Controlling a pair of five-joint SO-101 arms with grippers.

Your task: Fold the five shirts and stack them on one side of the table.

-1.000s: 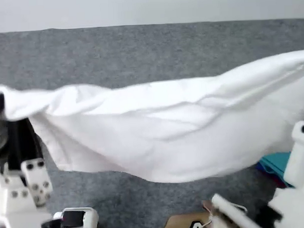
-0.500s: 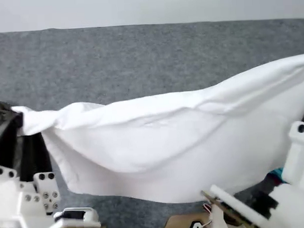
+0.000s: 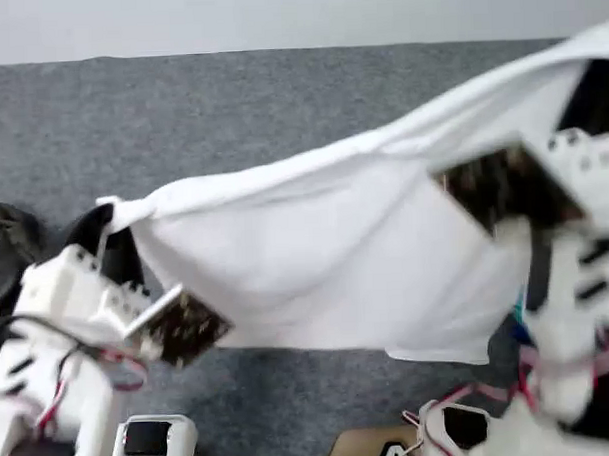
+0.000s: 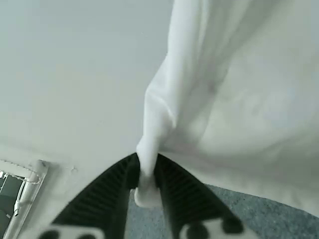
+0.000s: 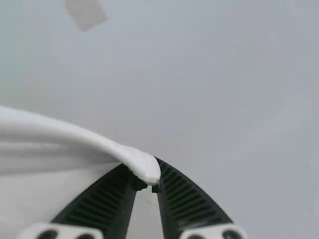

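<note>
Now | we are seeing the left claw (image 4: 145,168) clamping a shirt (image 3: 336,257) corner | right claw (image 5: 147,174) clamping another, over the desk (image 3: 230,110)

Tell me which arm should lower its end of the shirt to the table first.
Left, probably: the left gripper pinches the white shirt at its lower end, nearer the grey table, while the right gripper holds its end high.

High cam looks down over table (image 3: 280,99); wrist cams close-up on shirt (image 3: 336,257), shared w/ high.
</note>
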